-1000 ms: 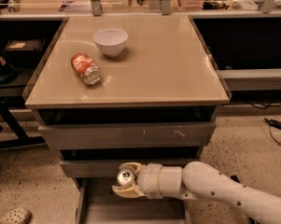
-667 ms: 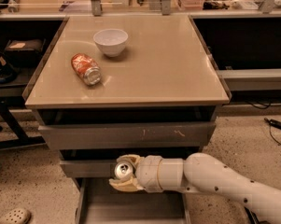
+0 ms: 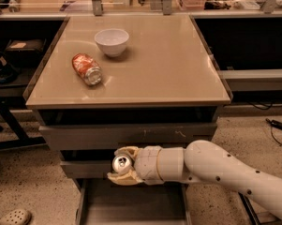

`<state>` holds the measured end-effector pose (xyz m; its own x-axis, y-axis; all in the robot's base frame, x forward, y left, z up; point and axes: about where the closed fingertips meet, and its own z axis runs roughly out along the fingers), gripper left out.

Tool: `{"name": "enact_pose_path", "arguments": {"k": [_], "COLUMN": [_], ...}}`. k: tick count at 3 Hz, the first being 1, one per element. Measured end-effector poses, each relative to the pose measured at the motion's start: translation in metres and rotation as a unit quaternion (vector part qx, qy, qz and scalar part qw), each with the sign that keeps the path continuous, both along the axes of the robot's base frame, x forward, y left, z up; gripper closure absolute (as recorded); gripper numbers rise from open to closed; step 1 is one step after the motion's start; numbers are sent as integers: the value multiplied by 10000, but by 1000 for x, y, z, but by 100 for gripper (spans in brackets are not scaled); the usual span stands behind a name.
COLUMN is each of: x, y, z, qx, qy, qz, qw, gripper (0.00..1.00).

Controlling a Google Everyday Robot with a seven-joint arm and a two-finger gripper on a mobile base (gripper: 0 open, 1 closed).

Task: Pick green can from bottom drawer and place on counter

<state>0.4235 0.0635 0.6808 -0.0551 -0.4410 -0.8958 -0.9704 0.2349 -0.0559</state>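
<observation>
- The tool (image 3: 122,164) is seen in front of the drawer unit, below the surface (image 3: 178,64) and above the open bottom drawer (image 3: 131,210). Its two fingers are closed around the green can (image 3: 120,163), which is held roughly upright with the silver top turned toward the camera.
- The can is thus held in the air, just in front of the middle drawer front (image 3: 84,168), and is not yet on the surface.
- A knock against the overhanging edge of the surface is judged possible if the can is raised before it is drawn clear of the unit.
- A slip is judged possible, since a smooth, thin-walled can is gripped across its side; too hard a squeeze may dent it.
- The left rear part of the surface is taken up by the bowl (image 3: 111,41) and the crushed orange-red can (image 3: 87,69). These may be nudged by a placement there, so the bare right side is judged safer.
- A can set down on its side may roll off.
- No brand or label can be read on either can; the print on the crushed one is not legible.
</observation>
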Motion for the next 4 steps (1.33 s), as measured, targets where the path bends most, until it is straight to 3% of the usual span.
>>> {"name": "enact_pose_path", "arguments": {"k": [1,2,4], "x": [1,5,16], "y": [-5,-20,-68], "z": [20,61,141], "qx": [68,76,-217], "qy": [10,-134,-527], "qz": [-50,-235,-748], "qw": [10000,9996,9956], "gripper": [100,100,100]}}
